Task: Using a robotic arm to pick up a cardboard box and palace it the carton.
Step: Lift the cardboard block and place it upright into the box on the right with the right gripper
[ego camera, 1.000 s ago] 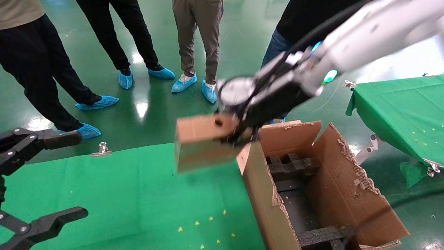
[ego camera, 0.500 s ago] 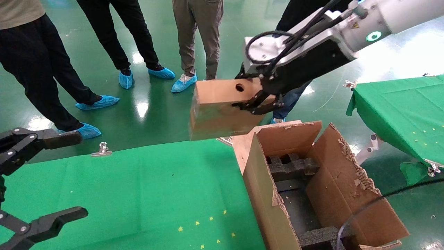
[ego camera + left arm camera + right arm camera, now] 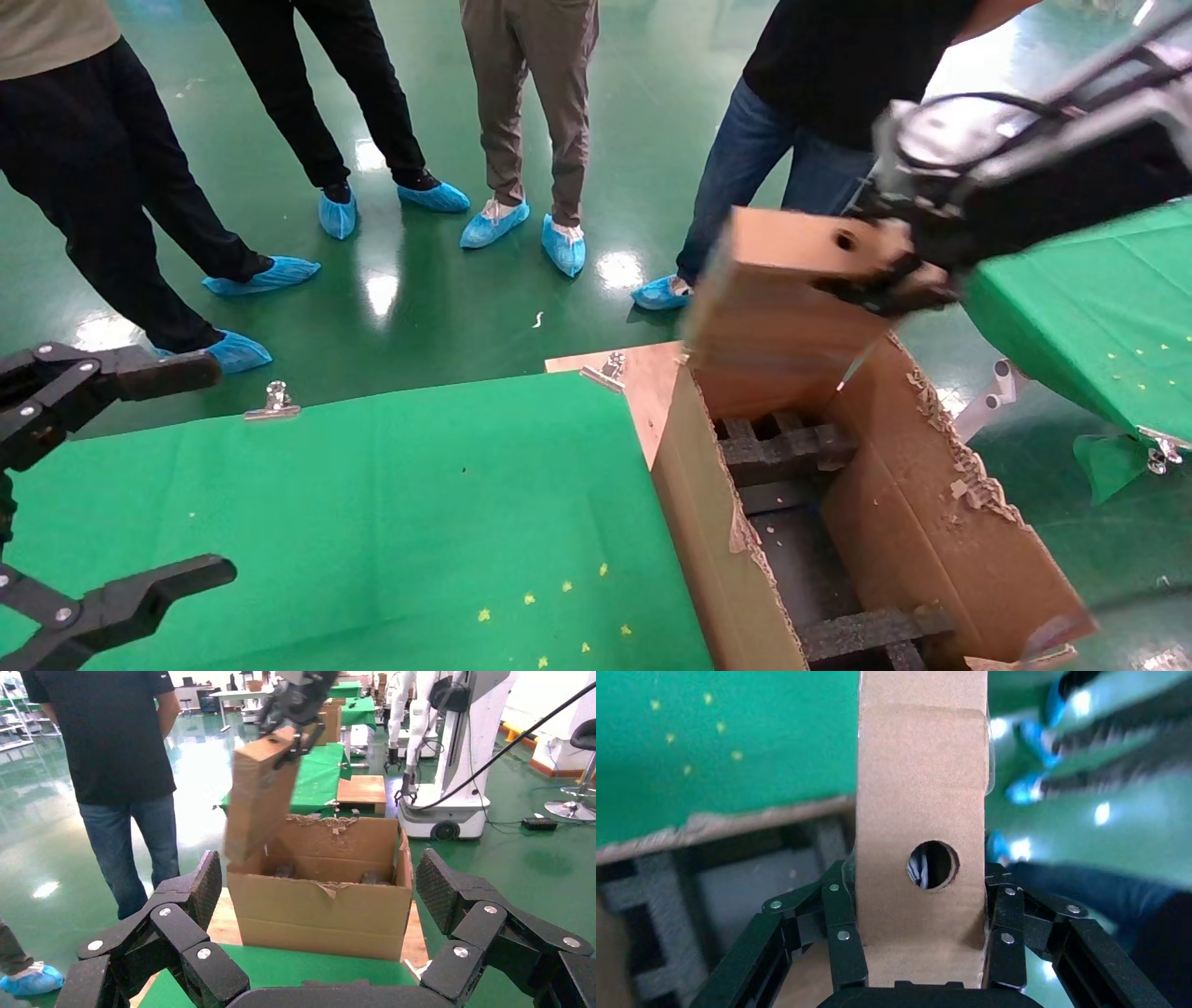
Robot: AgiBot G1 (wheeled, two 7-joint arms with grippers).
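Above the far end of the large brown corrugated carton [image 3: 894, 522], the white robotic arm's right gripper [image 3: 894, 280] holds the small flat brown cardboard box [image 3: 787, 298] clear of the rim, tilted, its lower end over the opening. Black multi-link fingers [image 3: 838, 934] are clamped on both broad faces, just beside the small round hole in the narrow face. No legible printing shows on either item. The carton's flaps are ragged and torn; black foam inserts [image 3: 787, 447] sit inside. Beside it lies the green cloth-covered surface [image 3: 372, 522]. At that surface's near left corner, the all-black left gripper [image 3: 316, 952] hangs with fingers spread apart.
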